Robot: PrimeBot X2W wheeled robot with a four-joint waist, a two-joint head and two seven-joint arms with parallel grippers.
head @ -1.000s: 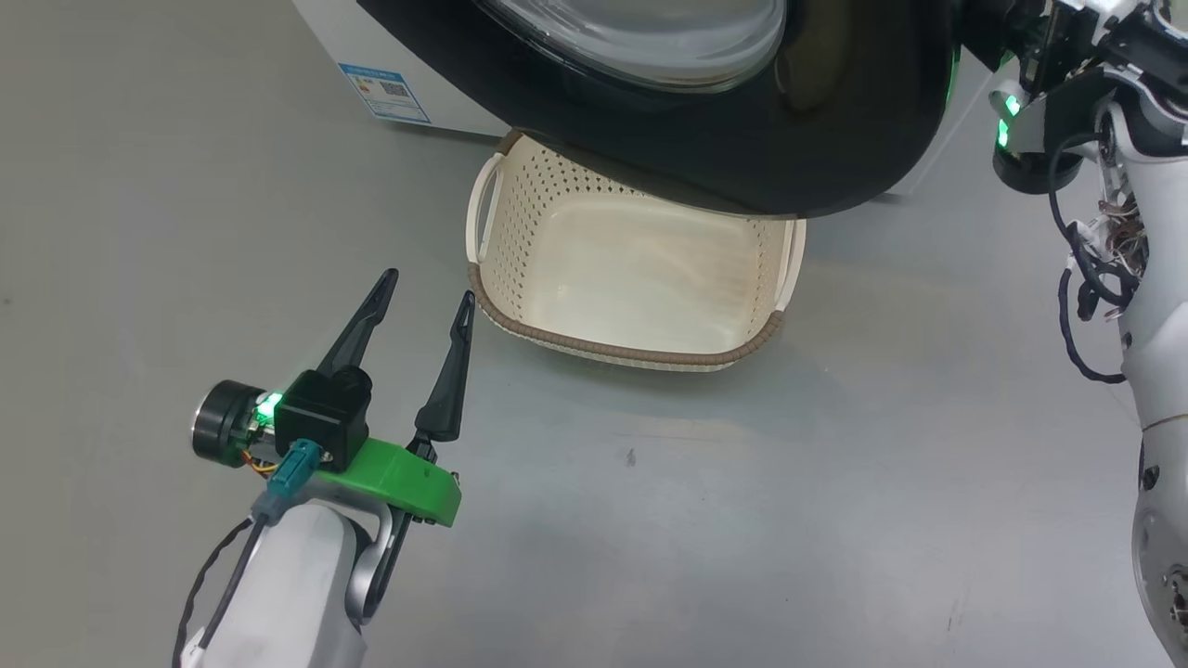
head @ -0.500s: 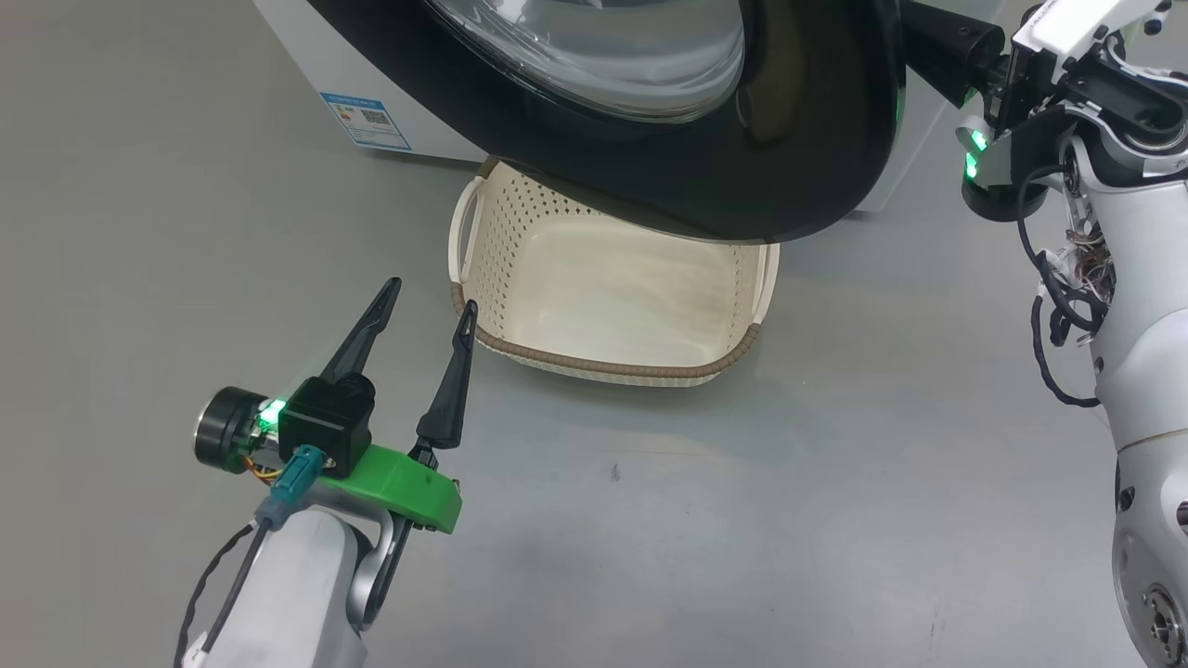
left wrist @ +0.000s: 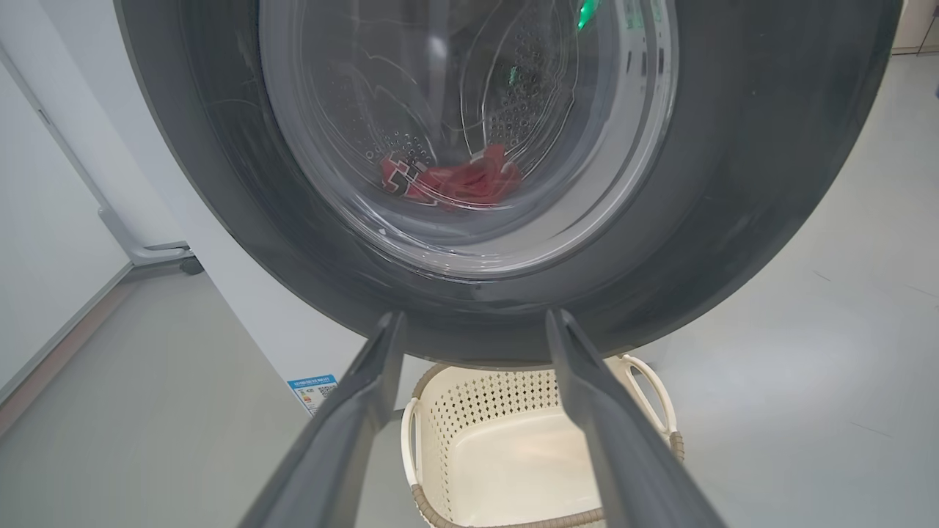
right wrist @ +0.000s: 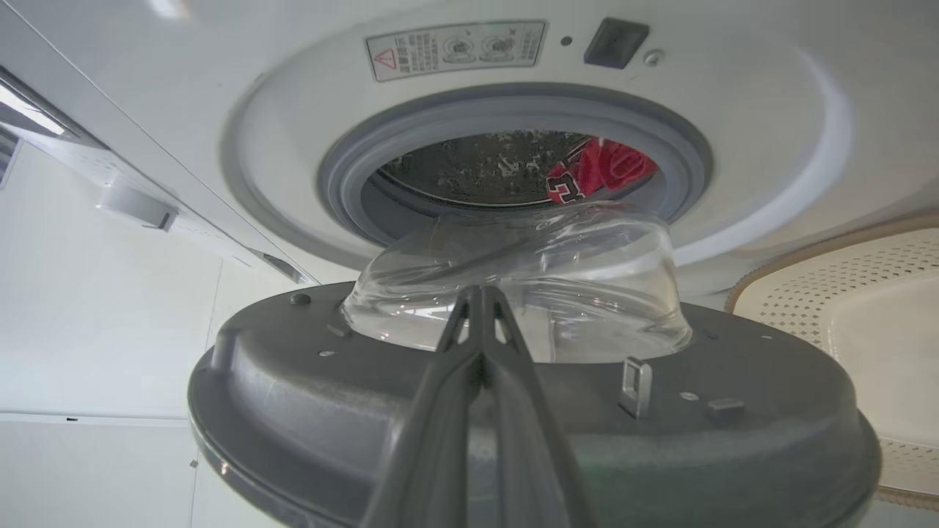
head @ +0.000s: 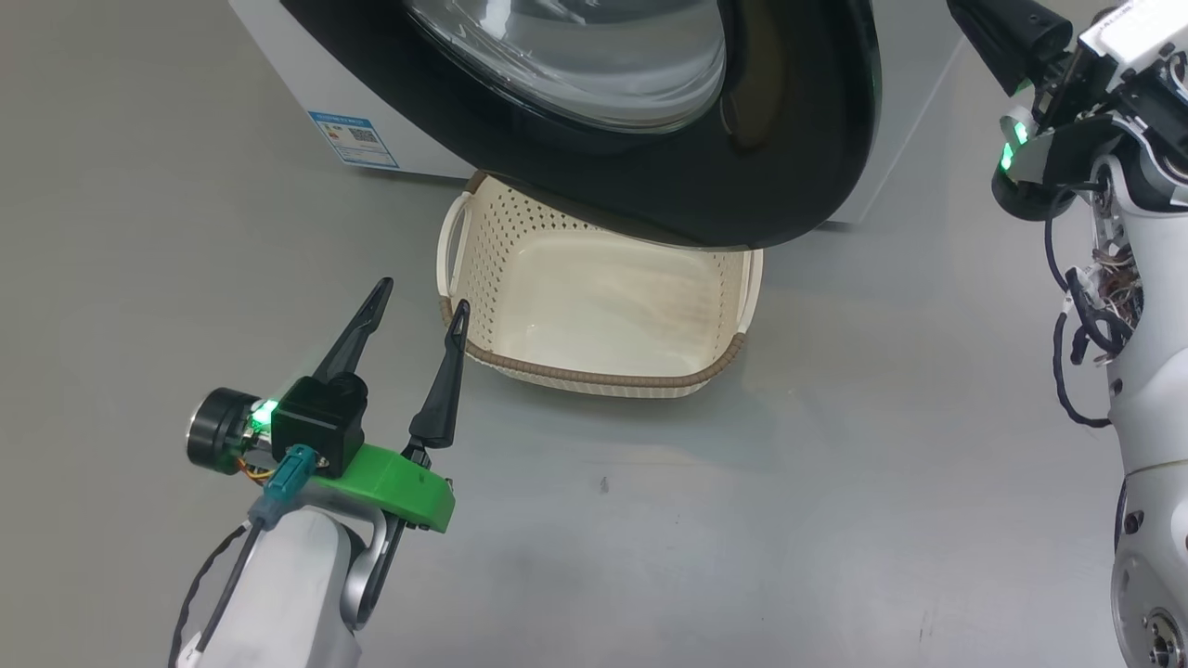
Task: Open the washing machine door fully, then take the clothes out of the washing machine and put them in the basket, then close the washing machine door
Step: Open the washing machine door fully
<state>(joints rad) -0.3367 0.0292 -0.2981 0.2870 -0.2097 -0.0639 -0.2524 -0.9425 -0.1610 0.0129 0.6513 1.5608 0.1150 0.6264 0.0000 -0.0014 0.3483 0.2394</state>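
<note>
Red clothes (left wrist: 469, 183): bunched low in the perforated drum of the washing machine (right wrist: 183, 88).
Washing machine door (head: 742, 176): swung out, glossy black ring hanging over the far end of the basket.
Basket (head: 594, 376): cream, on the grey floor just in front of the machine.
Left gripper (head: 419, 295): fingers spread apart, near the basket's left corner.
Right gripper (right wrist: 478, 293): fingers pressed together, pointing at the door's inner glass bowl — contact unclear.

One washing machine (right wrist: 748, 103), one door (head: 789, 139), one basket (head: 594, 378), two claws (head: 420, 294) (right wrist: 480, 293), one blue label (head: 353, 139)
</note>
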